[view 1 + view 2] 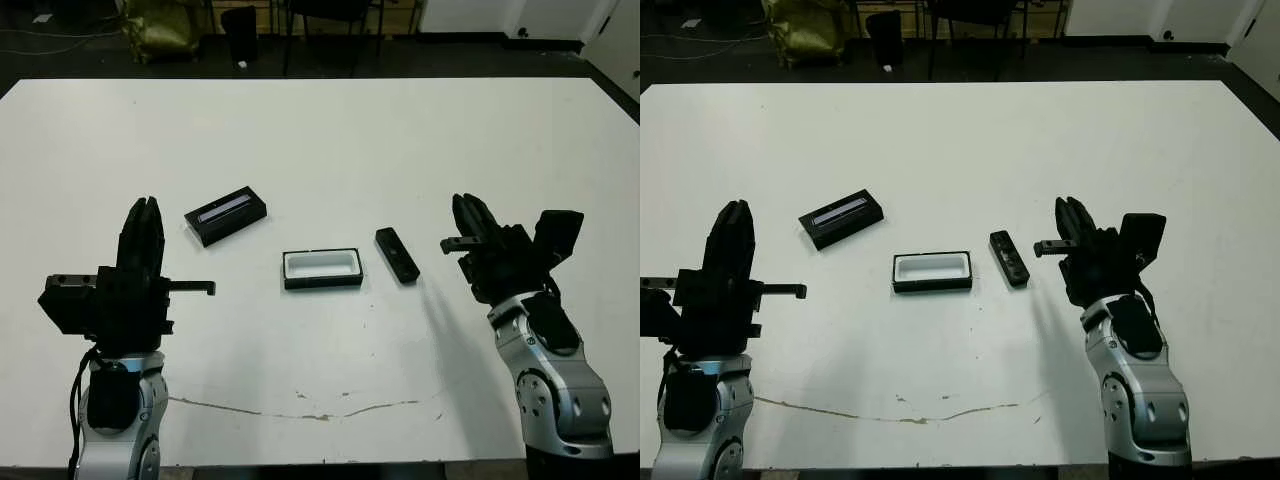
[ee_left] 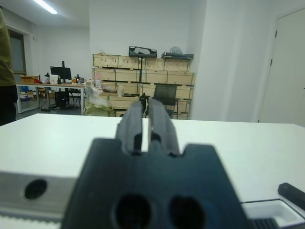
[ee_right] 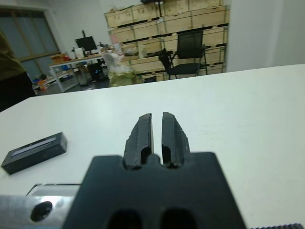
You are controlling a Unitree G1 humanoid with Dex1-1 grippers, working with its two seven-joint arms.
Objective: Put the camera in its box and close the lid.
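Since the camera (image 1: 397, 255) lies bare on the white bench (image 1: 330, 140), just to the right of the box (image 1: 322, 269) and not inside it, nothing of the task looks done yet. That box sits near the middle of the bench, open to the top, and its white lining shows all the way across: it holds nothing. The lid (image 1: 226, 214) lies apart from it, further back and to the left, stripe side up and turned at a slant, covering nothing. Both arms hang back at the near edge. The left gripper (image 1: 143, 222) is raised well clear of the lid and box, its fingers pressed close together with only a thin slit between them, gripping nothing. The right gripper (image 1: 474, 216) stands to the right of the camera, apart from it, and its fingers are likewise drawn together and empty. By my reading, every step is left: the camera must be picked up and laid into the lined tray, then the lid fetched from the left and set down over it.
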